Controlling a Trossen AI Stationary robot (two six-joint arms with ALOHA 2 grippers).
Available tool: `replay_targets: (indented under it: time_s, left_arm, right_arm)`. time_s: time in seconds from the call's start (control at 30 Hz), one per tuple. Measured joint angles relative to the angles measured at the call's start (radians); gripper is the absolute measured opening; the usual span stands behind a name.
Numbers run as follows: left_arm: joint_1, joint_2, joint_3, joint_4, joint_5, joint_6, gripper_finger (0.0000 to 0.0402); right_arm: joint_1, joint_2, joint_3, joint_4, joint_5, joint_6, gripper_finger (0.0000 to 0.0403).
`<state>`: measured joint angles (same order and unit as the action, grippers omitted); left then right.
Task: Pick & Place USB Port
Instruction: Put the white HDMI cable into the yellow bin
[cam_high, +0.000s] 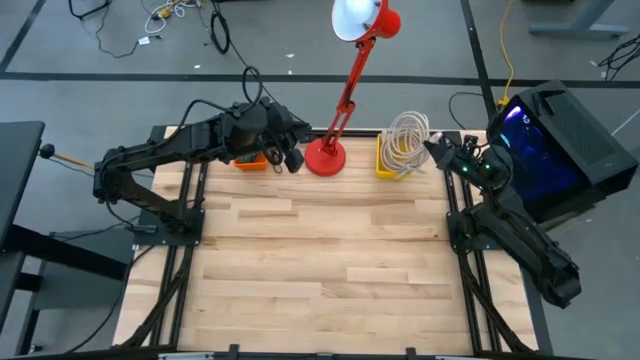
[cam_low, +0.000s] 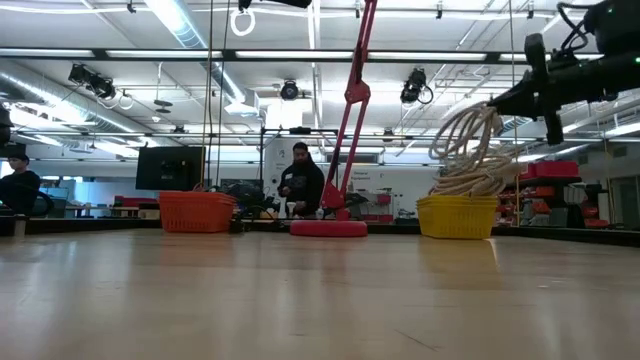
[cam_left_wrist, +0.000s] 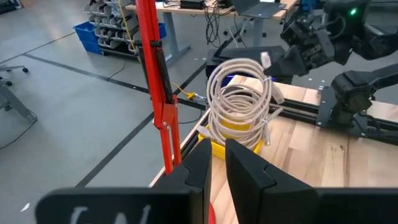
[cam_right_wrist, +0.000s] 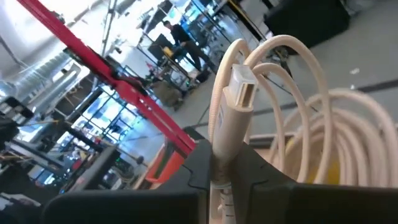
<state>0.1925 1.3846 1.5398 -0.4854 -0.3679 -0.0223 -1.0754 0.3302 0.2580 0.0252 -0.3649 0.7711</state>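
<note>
From above, the right gripper (cam_high: 437, 150) hangs beside the yellow basket (cam_high: 384, 160), left gripper (cam_high: 292, 160) waiting near the lamp (cam_high: 325, 155); its wrist view shows fingers clamped on the cable (cam_right_wrist: 231, 118) plug — lift underway, placement next.

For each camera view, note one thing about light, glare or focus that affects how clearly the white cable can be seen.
High view: even light, white cable distinct above the yellow bin. Low view: bright ceiling strips, coil partly silhouetted. Left wrist view: left end effector looms dark and soft, cable crisp. Right wrist view: USB plug sharp in the right end effector, background blurred, windows glaring.
</note>
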Motion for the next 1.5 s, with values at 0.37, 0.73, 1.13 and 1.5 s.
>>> replay_targets:
  time_s: [0.37,0.73,1.13,1.5]
  left_arm:
    - [0.001,0.0,0.0,0.001,-0.001,0.007,0.0051]
    - [0.001,0.001,0.0,0.002,-0.001,0.008,0.0051]
    - [0.001,0.003,0.0,0.003,-0.001,0.008,0.0051]
    - [0.001,0.003,0.0,0.003,-0.001,0.008,0.0051]
  right_arm:
    - [-0.019,-0.001,-0.039,0.075,-0.053,0.03,0.0022]
    - [-0.014,0.004,-0.039,0.039,-0.081,0.032,0.0022]
    - [0.017,0.004,-0.039,-0.026,-0.088,0.024,0.0022]
    - [0.095,0.004,-0.127,0.116,-0.017,0.101,0.0022]
